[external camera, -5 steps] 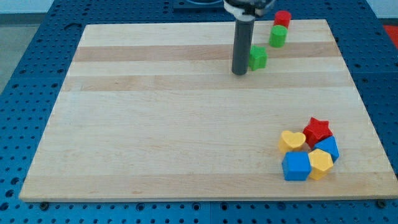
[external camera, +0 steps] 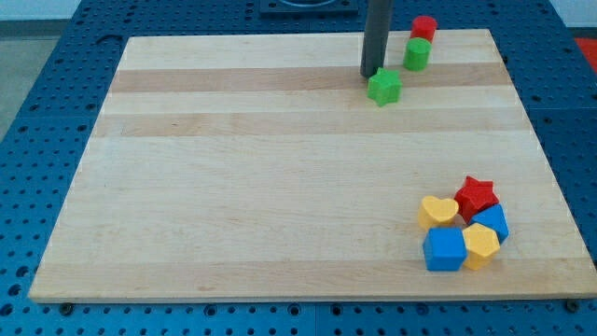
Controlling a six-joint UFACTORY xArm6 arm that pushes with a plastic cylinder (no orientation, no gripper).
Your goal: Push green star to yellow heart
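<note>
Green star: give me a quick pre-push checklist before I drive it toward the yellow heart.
1. My tip at the green star, on its upper-left side: ok, though contact cannot be told.
2. Tip on the side away from the yellow heart: ok, the heart lies toward the view's bottom right.
3. Board between star and heart free of blocks: ok.
4. Green cylinder and red cylinder out of the push line: ok, both sit above and right of the star.
5. Free side of the heart to land the star: ok, its upper left is open; red star and blue cube crowd the other sides.
</note>
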